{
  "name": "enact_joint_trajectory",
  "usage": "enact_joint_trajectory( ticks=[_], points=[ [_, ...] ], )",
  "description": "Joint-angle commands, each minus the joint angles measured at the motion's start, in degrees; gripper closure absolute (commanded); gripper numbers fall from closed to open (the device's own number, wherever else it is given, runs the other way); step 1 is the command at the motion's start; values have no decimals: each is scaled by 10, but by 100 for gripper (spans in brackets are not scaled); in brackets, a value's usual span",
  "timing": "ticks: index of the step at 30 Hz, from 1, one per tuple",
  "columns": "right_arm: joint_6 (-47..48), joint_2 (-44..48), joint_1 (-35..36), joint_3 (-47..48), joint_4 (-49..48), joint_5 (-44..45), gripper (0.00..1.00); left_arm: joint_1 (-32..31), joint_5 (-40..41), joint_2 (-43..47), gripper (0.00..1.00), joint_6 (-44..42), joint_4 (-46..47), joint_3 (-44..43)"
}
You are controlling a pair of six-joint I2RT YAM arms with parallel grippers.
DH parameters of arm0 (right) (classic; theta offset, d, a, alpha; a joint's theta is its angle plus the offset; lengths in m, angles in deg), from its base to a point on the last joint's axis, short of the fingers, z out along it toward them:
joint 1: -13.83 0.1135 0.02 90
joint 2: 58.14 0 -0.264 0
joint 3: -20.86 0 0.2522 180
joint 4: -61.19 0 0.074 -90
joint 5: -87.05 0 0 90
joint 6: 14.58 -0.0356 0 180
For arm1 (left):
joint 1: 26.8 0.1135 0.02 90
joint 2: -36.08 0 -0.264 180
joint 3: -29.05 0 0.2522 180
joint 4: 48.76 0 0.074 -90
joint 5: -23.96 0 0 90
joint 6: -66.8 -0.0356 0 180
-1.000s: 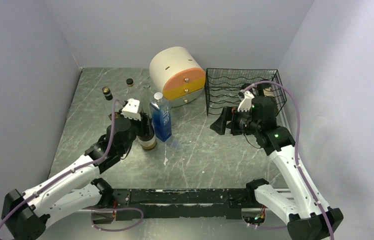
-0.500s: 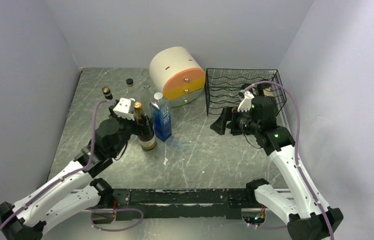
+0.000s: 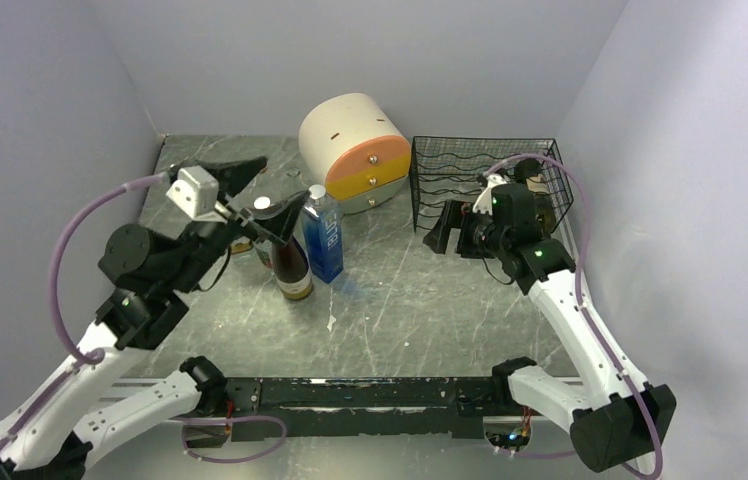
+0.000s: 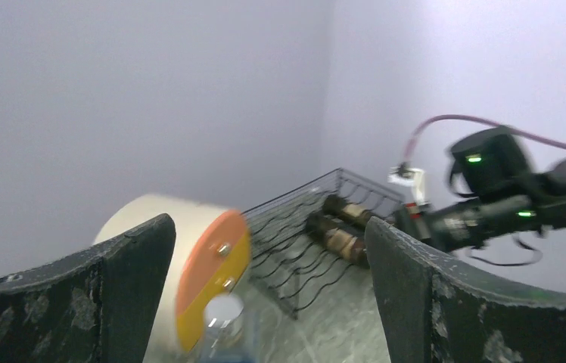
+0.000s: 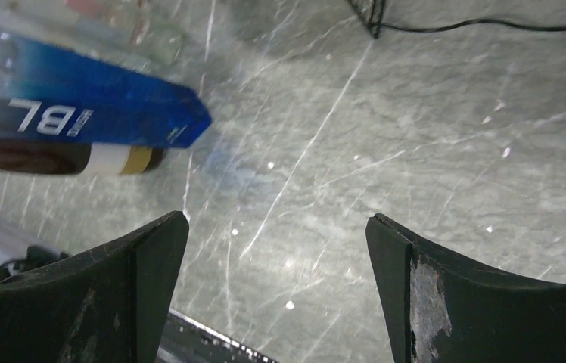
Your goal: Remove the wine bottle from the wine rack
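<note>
The black wire wine rack (image 3: 485, 170) stands at the back right and still holds two dark bottles, seen in the left wrist view (image 4: 338, 238). A dark wine bottle (image 3: 293, 270) with a cream label stands upright on the table, just left of the blue bottle (image 3: 325, 240). It also shows in the right wrist view (image 5: 60, 157). My left gripper (image 3: 283, 178) is open and empty, raised above that standing bottle; it shows in its own view (image 4: 269, 227). My right gripper (image 3: 438, 238) is open and empty in front of the rack, well above the table (image 5: 276, 219).
The cream-and-orange round drawer unit (image 3: 355, 150) stands left of the rack, behind the blue bottle. Grey walls close in the table on the left, back and right. The black base rail (image 3: 370, 392) runs along the near edge.
My left gripper has let go of the standing wine bottle, opened wide, and risen up. My right arm has shifted slightly toward the rack.
</note>
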State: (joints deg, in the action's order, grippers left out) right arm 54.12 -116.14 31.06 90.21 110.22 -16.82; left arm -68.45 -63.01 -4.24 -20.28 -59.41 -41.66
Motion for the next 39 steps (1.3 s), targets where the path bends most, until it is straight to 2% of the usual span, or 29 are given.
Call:
enact_joint_trajectory(
  ticks=[1,4,6,10,19,25,31,35,39],
  points=[
    [-35,-21,-24,-16,-48,86,7,3,-205,-93,3,-9,97,-52],
    [-45,-23,-79,-36,-71,79,5,-3,-299,-183,0,30,135,-98],
    [-56,-12,-141,-53,-85,60,5,-40,-306,-226,0,22,145,-114],
    [-71,16,-237,-96,-113,72,4,-145,-238,-286,1,-100,118,-116],
    [-101,80,-317,-196,-187,177,0,-221,-88,-325,0,-173,93,-43],
    [-105,74,-354,-250,-299,114,0,-240,16,-352,2,-181,42,-62],
    [-108,8,-402,-254,-372,63,0,-247,54,-330,0,-190,81,-27],
    [-118,-56,-431,-270,-450,-45,1,-255,88,-321,2,-219,96,-13],
    [-137,-109,-456,-292,-519,-114,2,-273,139,-312,2,-263,125,12]
  ],
)
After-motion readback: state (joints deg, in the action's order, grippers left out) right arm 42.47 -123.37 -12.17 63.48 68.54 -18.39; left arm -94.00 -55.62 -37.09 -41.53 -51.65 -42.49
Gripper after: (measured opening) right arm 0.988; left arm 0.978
